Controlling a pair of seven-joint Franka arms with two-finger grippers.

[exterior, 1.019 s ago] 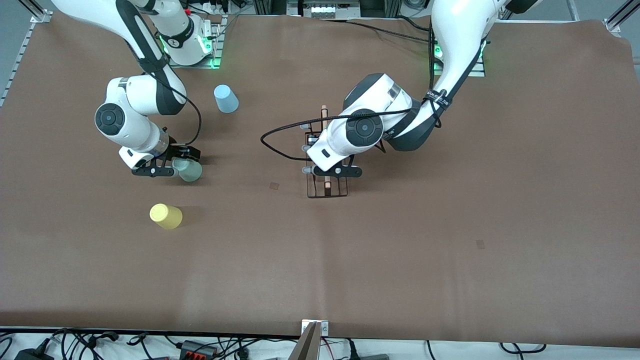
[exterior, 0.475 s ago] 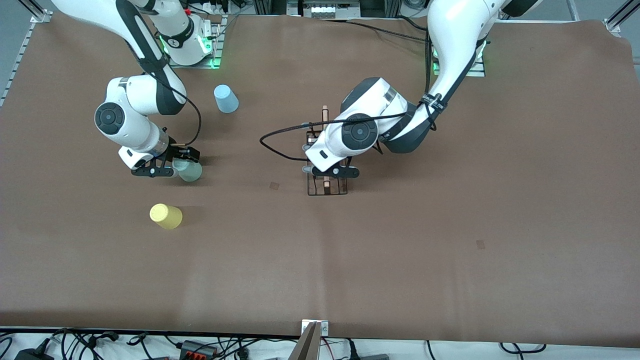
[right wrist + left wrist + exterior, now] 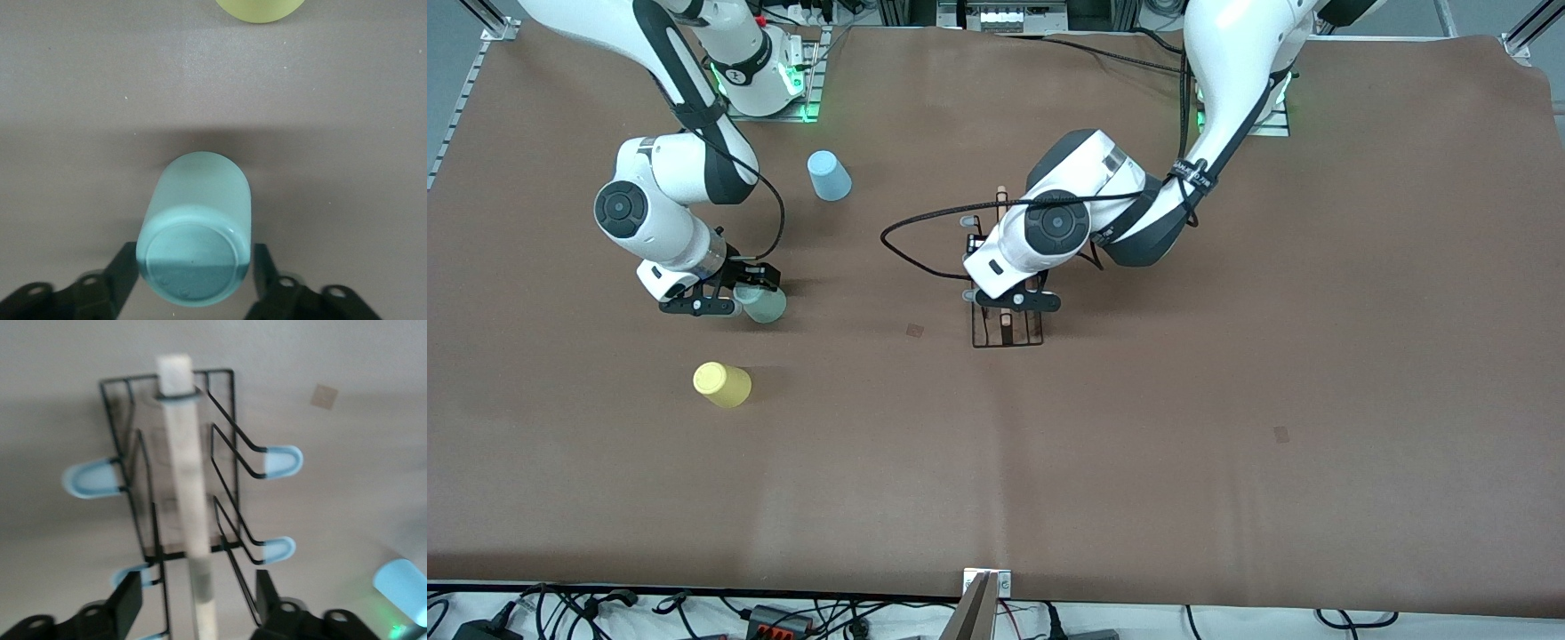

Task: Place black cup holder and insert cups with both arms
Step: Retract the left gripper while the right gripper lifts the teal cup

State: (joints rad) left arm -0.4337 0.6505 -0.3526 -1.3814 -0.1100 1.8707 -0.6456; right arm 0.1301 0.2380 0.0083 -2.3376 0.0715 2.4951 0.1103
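The black cup holder (image 3: pixel 1006 335) stands on the table, and its wooden rod shows in the left wrist view (image 3: pixel 184 487). My left gripper (image 3: pixel 1010 301) is over it, open, with one finger on each side of the rod (image 3: pixel 199 603) and not touching it. My right gripper (image 3: pixel 751 292) is open around the pale green cup (image 3: pixel 766 304), which stands upside down; its fingers (image 3: pixel 128 270) sit close to the cup's sides (image 3: pixel 195 220). The yellow cup (image 3: pixel 722 384) is nearer the front camera. The light blue cup (image 3: pixel 829 175) is nearer the robots' bases.
A black cable (image 3: pixel 925 258) loops from the left wrist over the table beside the holder. The yellow cup's rim shows in the right wrist view (image 3: pixel 260 8). The light blue cup shows in the left wrist view (image 3: pixel 400 583). A brown mat (image 3: pixel 1227 400) covers the table.
My left hand has shifted a little. The right gripper and the three cups have not visibly moved.
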